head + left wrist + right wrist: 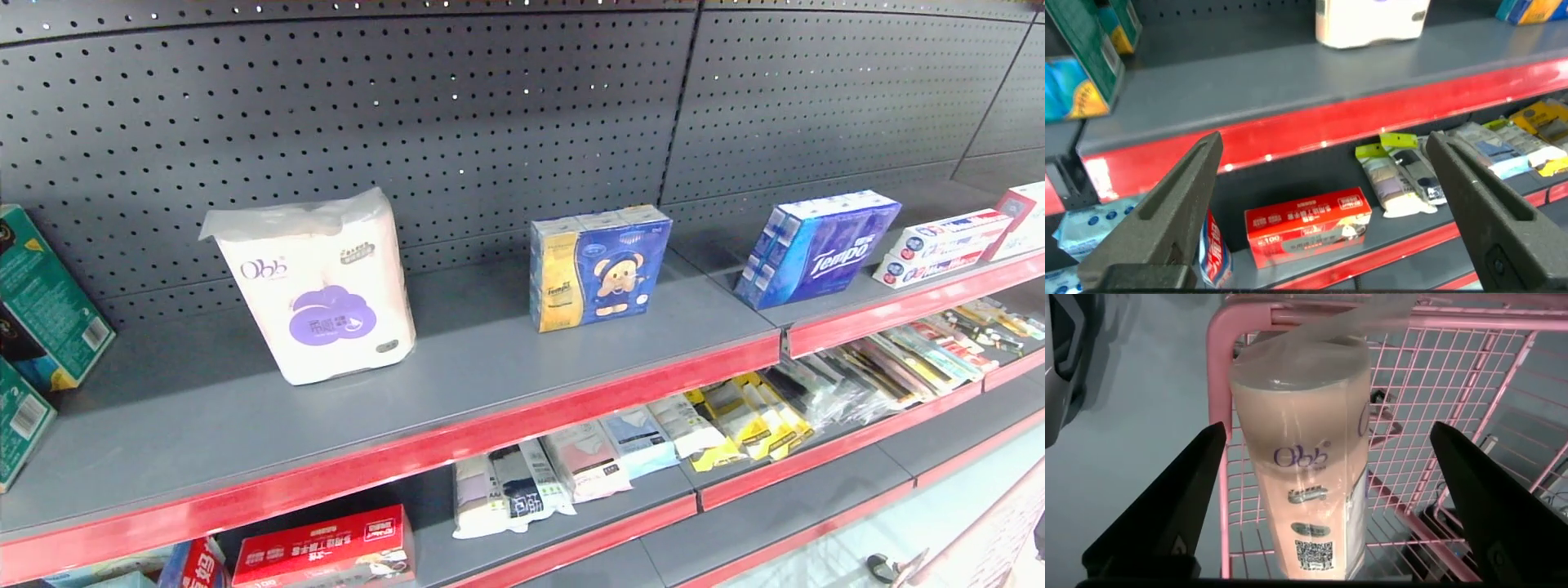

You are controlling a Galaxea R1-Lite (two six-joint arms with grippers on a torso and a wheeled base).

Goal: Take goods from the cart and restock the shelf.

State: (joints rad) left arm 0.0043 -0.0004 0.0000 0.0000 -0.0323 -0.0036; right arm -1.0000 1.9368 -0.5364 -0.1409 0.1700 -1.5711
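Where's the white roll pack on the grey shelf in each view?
Head: white roll pack, left of centre on the grey shelf.
Left wrist: its lower part, on the shelf above the red box.
Right wrist: faces the pink cart and a second pack there.
Shared: red shelf edge, head and left wrist.

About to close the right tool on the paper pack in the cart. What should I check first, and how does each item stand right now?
1. State of the right tool: open wide, ok.
2. The paper pack sits between its fingers: ok, though nearer one finger.
3. Tool low enough to grip the pack: cannot tell.
4. Finger clear of the pink cart rim beside the pack: cannot tell.
5. Room on the shelf: ok, bare deck between the white pack and the blue pack.
6. State of the left tool: open and empty, facing the shelf's red edge, ok.
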